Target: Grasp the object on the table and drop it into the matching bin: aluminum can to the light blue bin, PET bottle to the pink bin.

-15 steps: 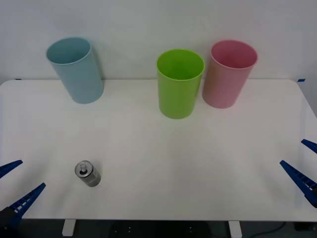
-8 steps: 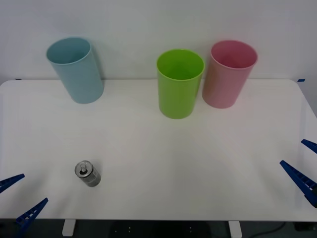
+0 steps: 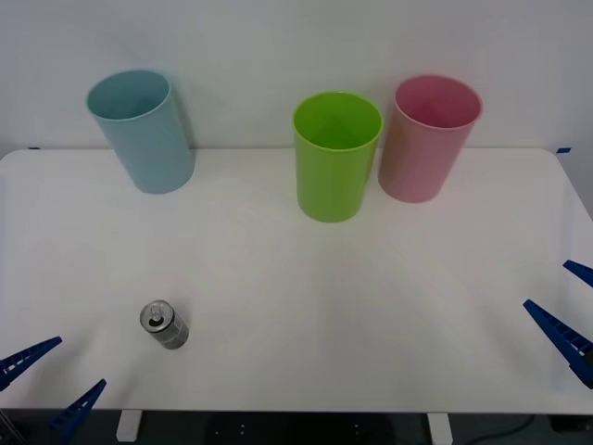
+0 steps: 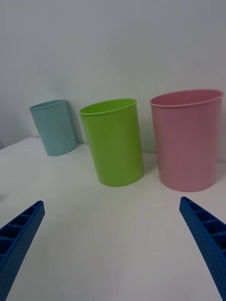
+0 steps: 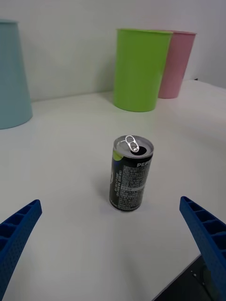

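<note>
The aluminum can stands upright on the white table near its front left, pull-tab up, dark printed side showing. In the left wrist view the can stands a short way ahead, centred between the blue fingers. My left gripper is open at the table's front left edge, left of and nearer than the can, holding nothing. My right gripper waits open at the right edge. The light blue bin stands at the back left, and the pink bin at the back right.
A lime green bin stands just left of the pink bin, nearly touching it. In the right wrist view the pink bin, green bin and light blue bin line up along the white wall.
My left gripper has come down toward the table and shifted slightly right, staying open. The can, the bins and the right gripper have not moved.
</note>
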`<act>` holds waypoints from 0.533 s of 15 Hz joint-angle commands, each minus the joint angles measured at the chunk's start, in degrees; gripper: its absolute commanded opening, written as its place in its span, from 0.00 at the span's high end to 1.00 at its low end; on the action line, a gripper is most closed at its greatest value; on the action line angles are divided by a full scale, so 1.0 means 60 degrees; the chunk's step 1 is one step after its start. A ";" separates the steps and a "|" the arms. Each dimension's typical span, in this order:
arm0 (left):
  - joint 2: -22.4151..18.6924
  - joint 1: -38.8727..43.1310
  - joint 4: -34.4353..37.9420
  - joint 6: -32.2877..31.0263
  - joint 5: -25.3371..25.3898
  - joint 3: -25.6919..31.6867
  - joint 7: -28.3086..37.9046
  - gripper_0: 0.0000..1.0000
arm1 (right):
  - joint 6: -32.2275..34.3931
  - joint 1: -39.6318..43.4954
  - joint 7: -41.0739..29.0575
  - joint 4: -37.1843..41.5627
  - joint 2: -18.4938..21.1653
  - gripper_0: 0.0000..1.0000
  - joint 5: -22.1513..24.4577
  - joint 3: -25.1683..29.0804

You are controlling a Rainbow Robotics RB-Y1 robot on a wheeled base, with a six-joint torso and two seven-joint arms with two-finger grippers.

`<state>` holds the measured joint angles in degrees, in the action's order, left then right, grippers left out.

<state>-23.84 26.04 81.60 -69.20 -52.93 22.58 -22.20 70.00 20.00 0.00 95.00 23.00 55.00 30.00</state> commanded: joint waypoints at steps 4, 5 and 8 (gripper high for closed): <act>0.0003 -0.0838 -0.1296 0.0006 0.0252 -0.0702 -0.0958 0.00 | 0.0000 0.0000 0.0000 0.0000 0.0000 0.00 0.0000 0.0000; 0.0003 -0.0926 -0.1398 0.0006 0.0238 -0.0775 -0.0987 0.00 | 0.0000 0.0000 0.0000 0.0000 0.0000 0.00 0.0000 0.0000; 0.0032 -0.1307 -0.1897 0.0020 0.0238 -0.1024 -0.1177 0.00 | 0.0000 0.0000 0.0000 0.0000 0.0000 0.00 0.0000 0.0000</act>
<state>-23.66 18.71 70.97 -69.15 -51.49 16.82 -28.94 70.00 20.00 0.00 95.00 23.00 55.00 30.00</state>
